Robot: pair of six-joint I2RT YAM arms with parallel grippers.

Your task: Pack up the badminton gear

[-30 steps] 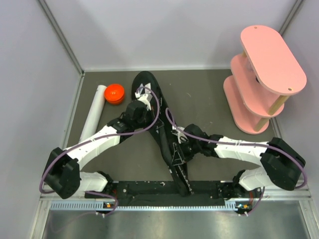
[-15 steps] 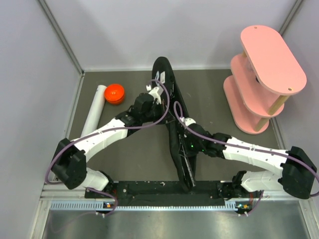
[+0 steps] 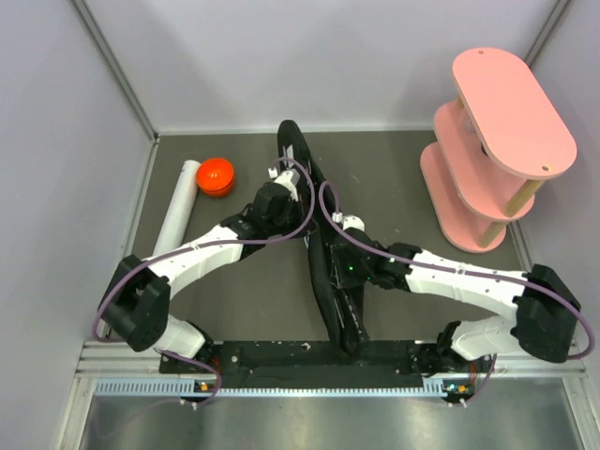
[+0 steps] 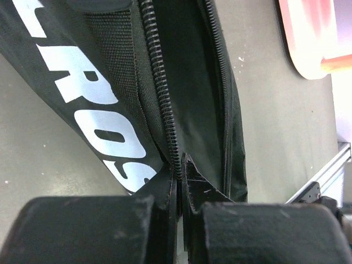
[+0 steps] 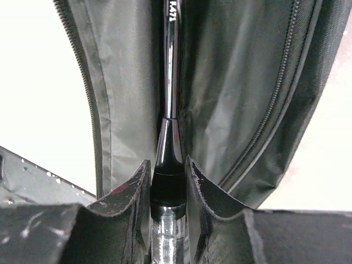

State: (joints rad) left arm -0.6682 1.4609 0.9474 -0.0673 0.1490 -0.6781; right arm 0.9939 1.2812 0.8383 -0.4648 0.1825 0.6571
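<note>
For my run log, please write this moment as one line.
left hand: shut on bag edge at zipper | right hand: shut on racket, inside open bag | tube, orange bowl: outside bag

bag: black woven-fabric racket bag [image 4: 110, 60], white "ROS" lettering, zip open, dark inside
left gripper [image 4: 179, 169]: black jaws pinched onto bag's zip edge
table: grey-brown matte tabletop [image 4: 269, 126], silver edge rail [image 4: 325, 175] at its side
shelf: pink glossy shelf base [image 4: 311, 38], apart from bag
</note>
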